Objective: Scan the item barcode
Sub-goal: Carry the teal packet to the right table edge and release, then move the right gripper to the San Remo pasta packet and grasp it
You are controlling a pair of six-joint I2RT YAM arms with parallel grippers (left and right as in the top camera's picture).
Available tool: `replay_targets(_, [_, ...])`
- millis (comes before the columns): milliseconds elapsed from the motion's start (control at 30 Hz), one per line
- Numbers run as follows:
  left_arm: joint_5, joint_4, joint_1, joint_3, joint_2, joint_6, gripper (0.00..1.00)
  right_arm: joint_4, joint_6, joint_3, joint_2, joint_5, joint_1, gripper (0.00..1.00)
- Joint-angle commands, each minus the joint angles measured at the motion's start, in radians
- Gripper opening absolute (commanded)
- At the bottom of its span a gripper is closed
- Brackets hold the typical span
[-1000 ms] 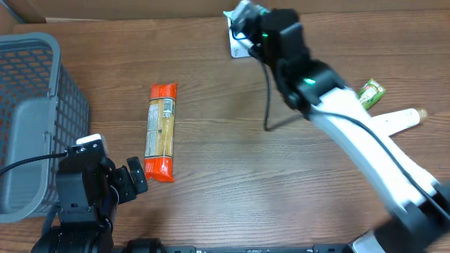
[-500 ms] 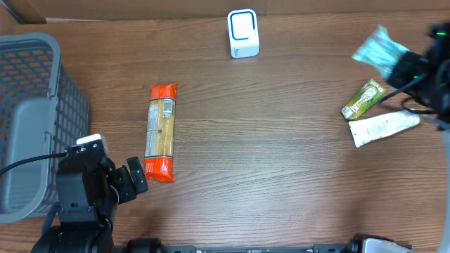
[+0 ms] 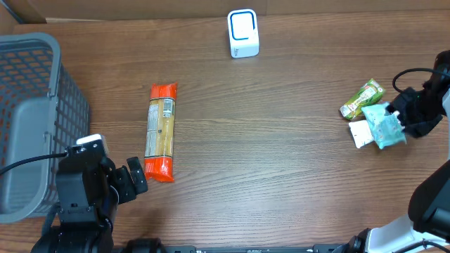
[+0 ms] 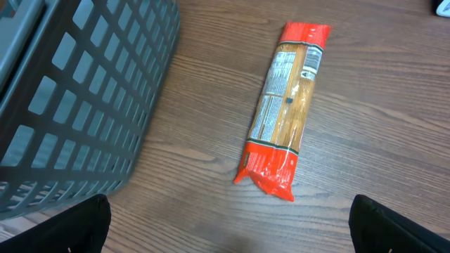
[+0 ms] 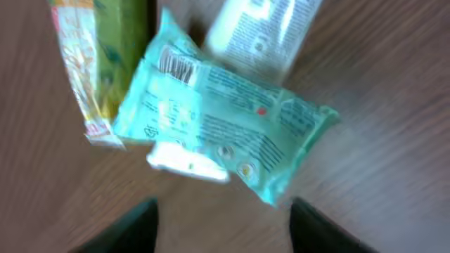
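right gripper [image 5: 221, 214] jaws stand apart (left gripper [image 4: 232, 225] too); the teal plastic wipes pack [image 3: 385, 128] at 3 o'clock, propped on a white tube [image 3: 360, 133], may slide

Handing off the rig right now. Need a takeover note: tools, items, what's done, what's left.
Left tool: open, empty, near the pasta.
Right tool: open, just released the teal pack.
Teal pack lies on the tube, beside the green pack. Scanner at the far edge, basket on the left.
Done: teal pack was at the scanner a second ago; scan result not visible.
Left: probably pasta next; green pack and tube status unknown.
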Motion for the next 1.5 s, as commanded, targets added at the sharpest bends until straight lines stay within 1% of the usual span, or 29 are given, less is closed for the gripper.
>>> replay_targets(0, [-0.016, 0.003, 0.005, -0.002, -0.003, -0.01, 1.0, -0.093, -0.024, 0.174, -0.016, -0.011, 0.003, 0.65])
replay_targets(67, [-0.016, 0.003, 0.005, -0.002, -0.003, -0.01, 1.0, -0.162, -0.032, 0.288, -0.016, -0.04, 0.021, 0.66])
replay_targets(100, [-0.016, 0.003, 0.005, -0.002, -0.003, -0.01, 1.0, -0.191, -0.071, 0.371, -0.016, -0.102, 0.047, 0.66])
replay_targets(133, [-0.016, 0.003, 0.005, -0.002, -0.003, -0.01, 0.99, -0.187, -0.119, 0.451, -0.016, -0.229, 0.109, 0.71])
replay_targets(167, [-0.016, 0.003, 0.005, -0.002, -0.003, -0.01, 1.0, -0.159, -0.126, 0.465, -0.016, -0.277, 0.156, 0.74])
replay_targets(200, [-0.016, 0.003, 0.005, -0.002, -0.003, -0.01, 1.0, -0.127, -0.126, 0.465, -0.016, -0.306, 0.2, 0.76])
replay_targets(233, [-0.016, 0.003, 0.005, -0.002, -0.003, -0.01, 1.0, -0.069, -0.125, 0.458, -0.007, -0.338, 0.284, 0.76])
replay_targets(367, [-0.016, 0.003, 0.005, -0.002, -0.003, -0.01, 1.0, 0.06, -0.098, 0.433, 0.035, -0.358, 0.486, 0.77])
replay_targets(467, [-0.016, 0.003, 0.005, -0.002, -0.003, -0.01, 0.99, 0.167, -0.09, 0.431, 0.106, -0.358, 0.688, 0.77])
replay_targets(500, [-0.016, 0.003, 0.005, -0.002, -0.003, -0.01, 1.0, 0.22, -0.072, 0.431, 0.149, -0.357, 0.776, 0.78])
replay_targets(567, [-0.016, 0.003, 0.005, -0.002, -0.003, -0.01, 0.99, 0.281, -0.07, 0.431, 0.203, -0.357, 0.863, 0.78])
replay_targets(667, [-0.016, 0.003, 0.005, -0.002, -0.003, -0.01, 1.0, 0.385, -0.016, 0.431, 0.289, -0.357, 0.976, 0.78])
replay_targets(767, [-0.016, 0.003, 0.005, -0.002, -0.003, -0.01, 1.0, 0.471, 0.013, 0.431, 0.359, -0.354, 1.049, 0.78])
replay_targets(867, [-0.016, 0.003, 0.005, -0.002, -0.003, -0.01, 1.0, 0.536, 0.082, 0.431, 0.45, -0.355, 1.117, 0.77])
replay_targets(1100, [-0.016, 0.003, 0.005, -0.002, -0.003, -0.01, 1.0, 0.55, 0.077, 0.431, 0.558, -0.354, 1.175, 0.77])
replay_targets(1233, [-0.016, 0.003, 0.005, -0.002, -0.003, -0.01, 1.0, 0.575, 0.077, 0.431, 0.597, -0.354, 1.207, 0.77])
replay_targets(1467, [-0.016, 0.003, 0.005, -0.002, -0.003, -0.01, 1.0, 0.637, 0.029, 0.431, 0.637, -0.354, 1.257, 0.77])
